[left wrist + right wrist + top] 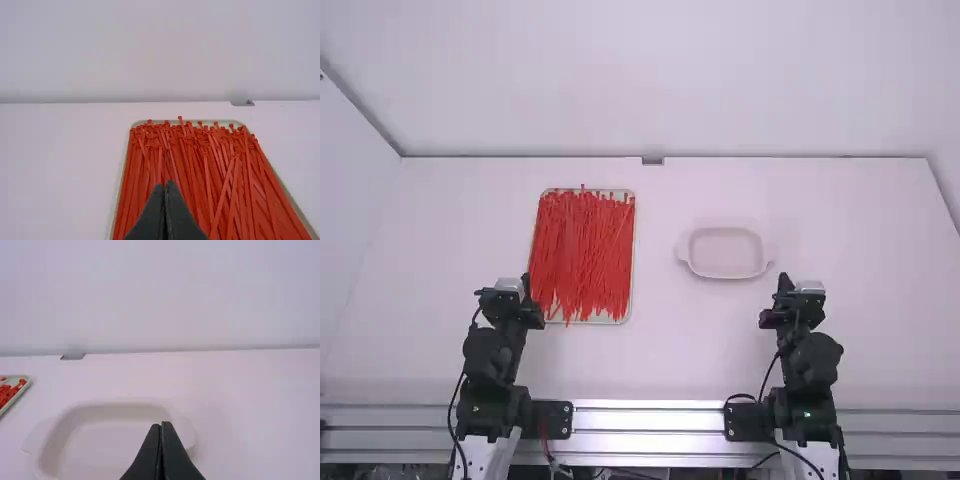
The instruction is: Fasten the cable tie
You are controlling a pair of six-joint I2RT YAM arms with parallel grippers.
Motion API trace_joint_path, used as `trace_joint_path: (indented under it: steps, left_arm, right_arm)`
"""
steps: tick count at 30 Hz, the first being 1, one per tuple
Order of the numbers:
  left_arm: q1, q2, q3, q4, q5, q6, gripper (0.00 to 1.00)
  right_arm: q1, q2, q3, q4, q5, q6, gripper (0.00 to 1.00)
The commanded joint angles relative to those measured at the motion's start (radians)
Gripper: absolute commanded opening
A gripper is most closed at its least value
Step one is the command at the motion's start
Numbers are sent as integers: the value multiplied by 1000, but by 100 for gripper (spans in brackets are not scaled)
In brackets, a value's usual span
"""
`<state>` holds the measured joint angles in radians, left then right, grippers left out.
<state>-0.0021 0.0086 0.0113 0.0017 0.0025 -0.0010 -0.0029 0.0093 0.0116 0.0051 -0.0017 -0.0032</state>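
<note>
Your left hand (165, 186) and right hand (161, 426) sit closed, empty; cable ties (582, 255) heap in the tray (238, 123) at the left's twelve o'clock; likely light, springy, slippery; pinch one mid-strap.

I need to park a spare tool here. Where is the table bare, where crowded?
Bare table left of the tray, between tray and white dish, and right of the dish. The tray is packed with cable ties; left gripper and right gripper crowd the near edge.
</note>
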Motion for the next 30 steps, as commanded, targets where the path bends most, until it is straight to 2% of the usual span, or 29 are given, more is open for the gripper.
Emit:
trace_joint_path:
  steps: [1,13,30]
  left_arm:
    - [0,0,0,0,0,0,0]
    - [-3,66,48,-11,7,-4,7]
    - [-14,355,226,-64,46,-50,32]
  right_arm:
    - [0,0,0,0,3,-2,0]
    - [6,68,46,-6,-4,10,7]
    - [58,433,242,-22,-16,57,32]
